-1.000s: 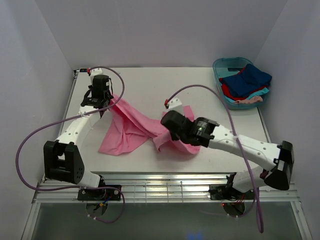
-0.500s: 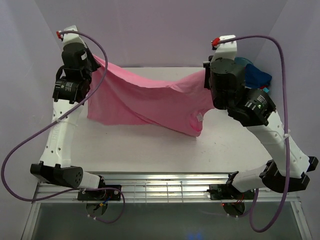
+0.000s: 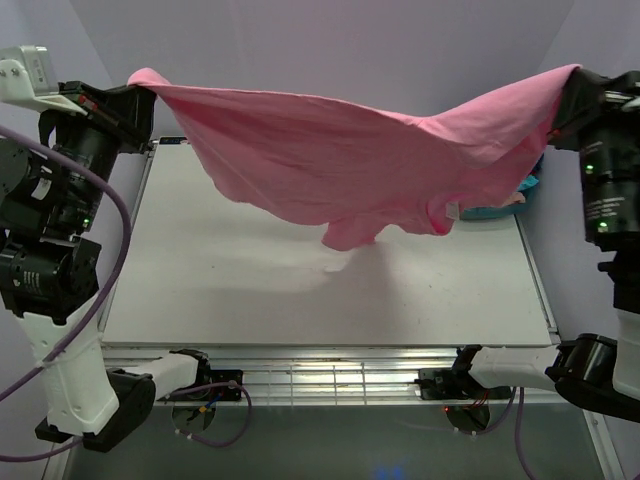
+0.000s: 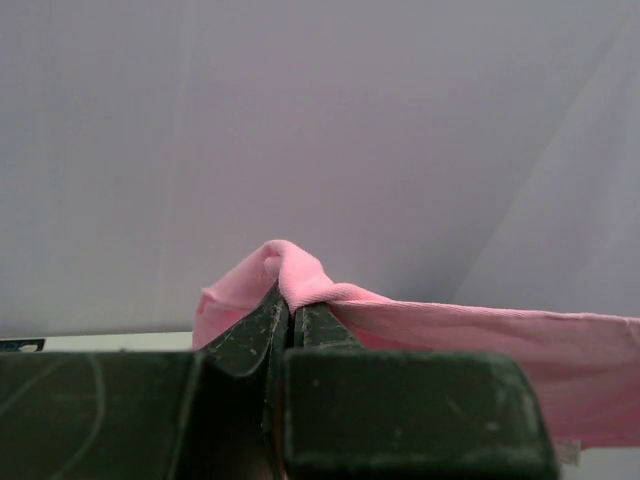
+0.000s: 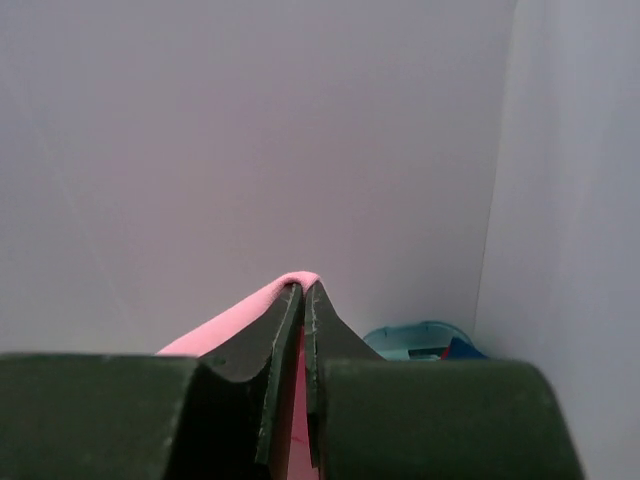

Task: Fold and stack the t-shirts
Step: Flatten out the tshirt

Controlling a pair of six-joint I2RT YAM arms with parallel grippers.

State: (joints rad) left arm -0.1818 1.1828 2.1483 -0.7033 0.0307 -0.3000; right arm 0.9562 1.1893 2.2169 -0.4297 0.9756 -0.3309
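We hold the pink shirt [image 3: 350,165] stretched in the air above the worktop [image 3: 250,290], left jaws and right jaws each clamped on an upper corner. We are spreading it out; next, we judge, it must be lowered flat, evenly, for folding.

It looks like a robotics lab cell — a white desk [image 3: 300,300] closed in by plain pale walls [image 3: 350,40], a metal rail frame [image 3: 330,372] along its near edge, and the left arm [image 3: 45,230] and right arm [image 3: 608,190] bolted there with purple cables [image 3: 122,232] hanging loose.
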